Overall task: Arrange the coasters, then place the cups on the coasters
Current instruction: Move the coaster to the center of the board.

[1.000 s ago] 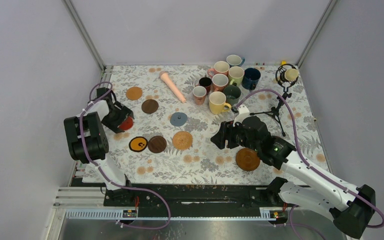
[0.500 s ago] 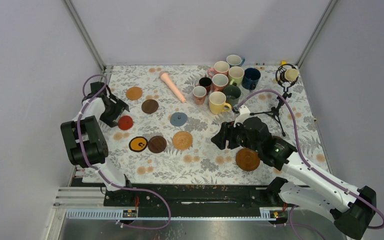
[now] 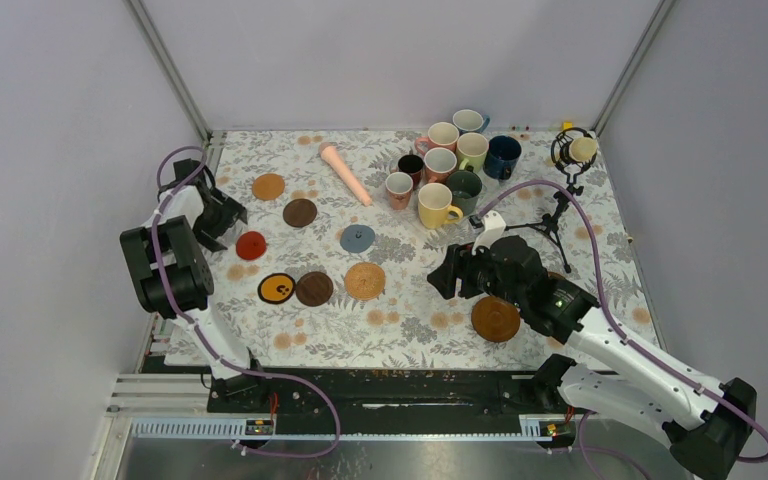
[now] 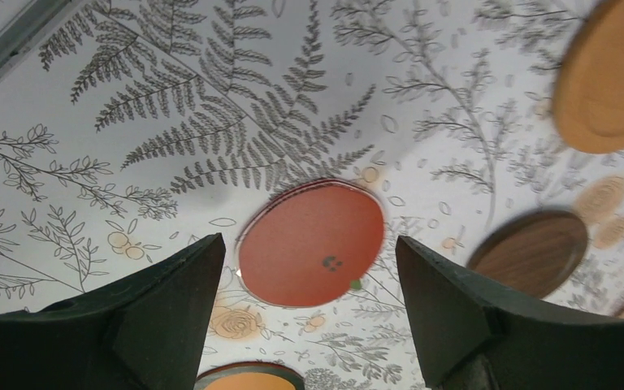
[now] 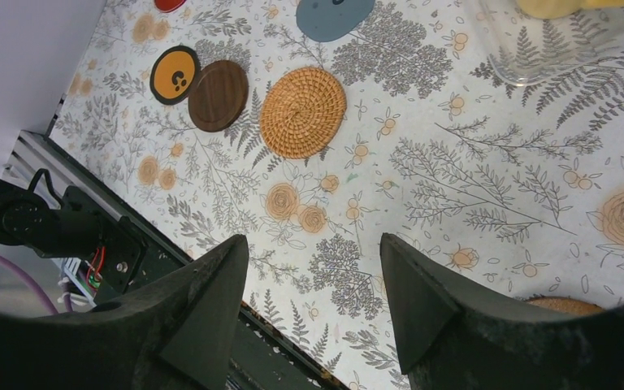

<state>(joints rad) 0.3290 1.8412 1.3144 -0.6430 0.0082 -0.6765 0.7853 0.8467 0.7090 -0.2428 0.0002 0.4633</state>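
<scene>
Left tool (image 4: 309,244) now off red coaster (image 4: 310,254)

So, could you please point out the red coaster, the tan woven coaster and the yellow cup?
red coaster (image 4: 309,244): left wrist view, middle of its top face.
tan woven coaster (image 5: 303,111): right wrist view, centre of the weave.
yellow cup (image 3: 434,200): top external view, middle of its opening.

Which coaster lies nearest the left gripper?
The red coaster, the only red disc, framed by the open left gripper; the other coasters lie farther away.
</scene>
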